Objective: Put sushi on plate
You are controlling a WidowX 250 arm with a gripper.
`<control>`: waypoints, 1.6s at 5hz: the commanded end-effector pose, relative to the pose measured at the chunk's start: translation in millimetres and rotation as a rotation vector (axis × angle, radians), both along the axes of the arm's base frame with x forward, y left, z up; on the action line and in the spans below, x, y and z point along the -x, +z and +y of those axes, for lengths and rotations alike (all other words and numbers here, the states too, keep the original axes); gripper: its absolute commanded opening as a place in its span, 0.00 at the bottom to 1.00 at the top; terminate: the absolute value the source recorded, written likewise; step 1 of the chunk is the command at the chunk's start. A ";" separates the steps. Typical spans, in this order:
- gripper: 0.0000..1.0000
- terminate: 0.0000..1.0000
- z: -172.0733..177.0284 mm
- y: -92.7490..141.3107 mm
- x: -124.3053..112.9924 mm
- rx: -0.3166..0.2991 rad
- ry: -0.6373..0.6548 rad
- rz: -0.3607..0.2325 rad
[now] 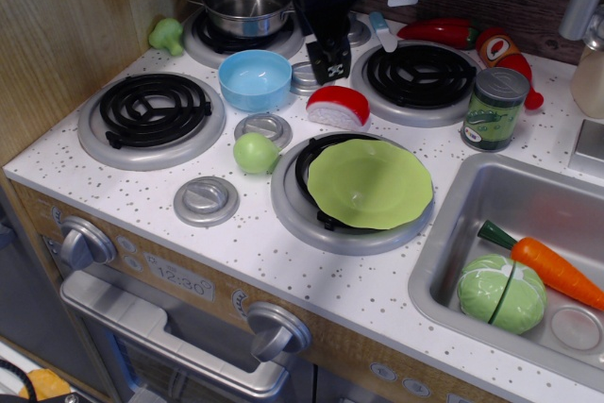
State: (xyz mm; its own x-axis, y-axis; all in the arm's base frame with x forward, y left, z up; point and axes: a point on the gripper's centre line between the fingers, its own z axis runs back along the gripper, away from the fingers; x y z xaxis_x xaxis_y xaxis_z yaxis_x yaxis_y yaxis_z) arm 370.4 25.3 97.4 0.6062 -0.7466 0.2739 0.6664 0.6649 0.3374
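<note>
The sushi (338, 108), a small half-dome with a glossy red top and white base, lies on the white counter between the burners. The lime-green plate (370, 183) rests on the front right burner, just in front of the sushi. My black gripper (330, 70) hangs above the counter just behind and slightly left of the sushi, its fingers pointing down close together. It holds nothing that I can see, and I cannot tell whether the jaws are open or shut.
A light blue bowl (255, 79) and a light green ball (255, 153) sit left of the sushi. A steel pot (247, 2) stands at the back. A red chili pepper (439, 31), a can (494, 108) and the sink (444, 261) with a carrot and cabbage are to the right.
</note>
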 end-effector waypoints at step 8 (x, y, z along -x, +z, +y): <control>1.00 0.00 23.7 -80.8 -43.9 0.296 -0.033 -0.074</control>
State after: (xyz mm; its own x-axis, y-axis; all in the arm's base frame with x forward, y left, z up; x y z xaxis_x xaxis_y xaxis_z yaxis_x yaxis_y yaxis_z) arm 406.4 44.1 4.9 0.5960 -0.6301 0.4977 0.6622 0.7363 0.1392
